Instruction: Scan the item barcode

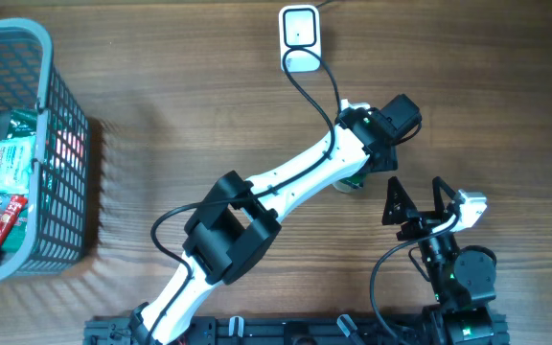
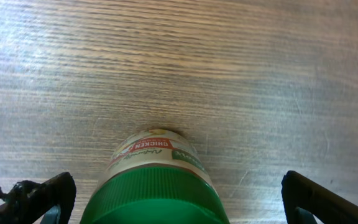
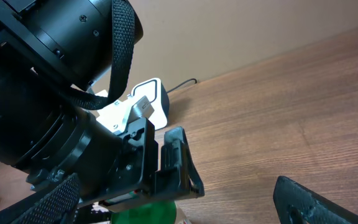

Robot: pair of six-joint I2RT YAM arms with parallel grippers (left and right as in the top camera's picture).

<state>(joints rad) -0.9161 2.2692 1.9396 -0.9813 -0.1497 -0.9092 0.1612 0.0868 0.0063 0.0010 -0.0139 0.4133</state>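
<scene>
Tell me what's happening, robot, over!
Left gripper open, straddling green-lidded round jar, no grip. Right gripper open, empty. Black cable of white scanner nearby.

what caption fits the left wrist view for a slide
Open left gripper flanks a green-capped jar on the wood table.

One bench [image 1: 180, 96] holds one grey basket [image 1: 65, 144], one white scanner [image 1: 300, 34] and one green-lidded jar [image 2: 157, 186]. There are two arms, the left arm [image 1: 286, 182] and the right arm [image 1: 458, 273], each with one claw: left claw [image 2: 179, 202], right claw [image 1: 417, 203]. The packets [image 1: 8, 158] in the basket are several, overlapping too much to count.
</scene>
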